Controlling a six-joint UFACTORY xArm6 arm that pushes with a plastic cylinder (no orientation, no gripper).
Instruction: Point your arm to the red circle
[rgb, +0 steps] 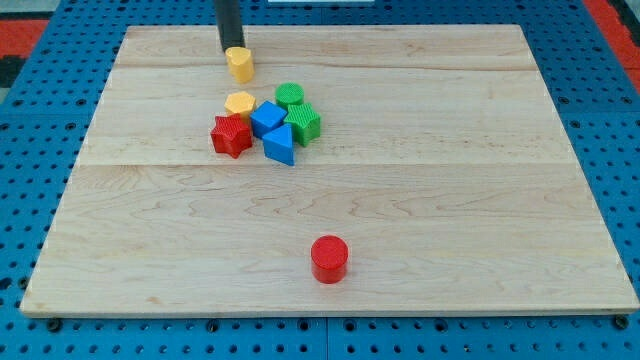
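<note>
Pale wooden board (450, 150) — blue pegboard (620, 120) around.

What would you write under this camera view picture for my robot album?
My tip touches a yellow block at the view's top, far from the lone red circle near the bottom.

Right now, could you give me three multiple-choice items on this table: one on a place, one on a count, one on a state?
1. Where is the red circle?
A. the view's top
B. the view's bottom, alone
C. inside the cluster

2. How many yellow blocks are there?
A. one
B. two
C. three

3. My tip is
A. at the upper yellow block
B. at the red circle
C. at the red star

Answers: 1 B, it sits apart near the bottom edge. 2 B, the upper one and the lower yellow block in the cluster. 3 A, the tip ends right above that block.
</note>
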